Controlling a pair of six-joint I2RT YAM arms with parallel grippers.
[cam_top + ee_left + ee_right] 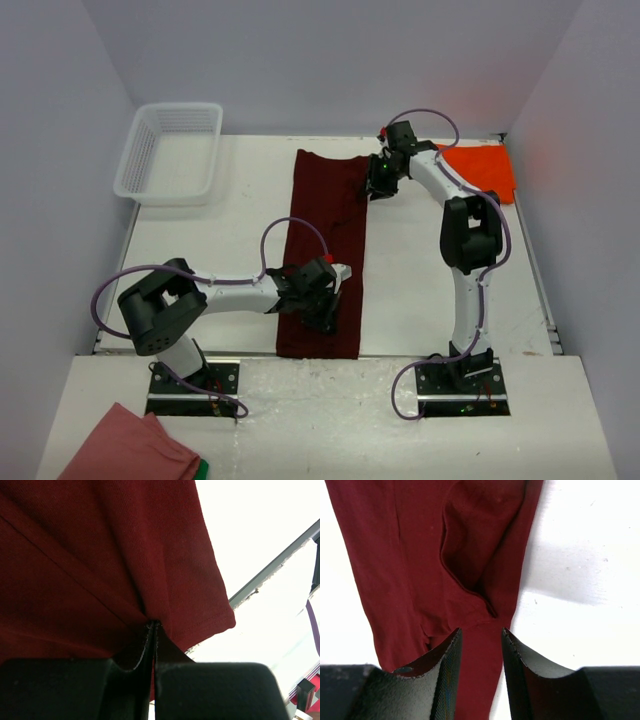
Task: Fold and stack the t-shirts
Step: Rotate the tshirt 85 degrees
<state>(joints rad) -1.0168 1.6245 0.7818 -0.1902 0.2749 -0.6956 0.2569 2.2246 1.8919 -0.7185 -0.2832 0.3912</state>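
Observation:
The dark maroon-red t-shirt (325,215) lies folded into a long strip down the middle of the table. My left gripper (322,300) is shut on its near part; the left wrist view shows the cloth (100,560) pinched between the closed jaws. My right gripper (379,186) is open over the strip's far right edge; the right wrist view shows the maroon cloth (420,555) under and between the spread fingers (447,655). The bright orange-red t-shirt (480,170) lies folded at the far right, beside the right arm.
A white mesh basket (170,152) stands at the far left. A salmon-pink cloth with a green edge (130,448) lies on the near shelf at the left. The table's front rail (400,355) runs between the arm bases.

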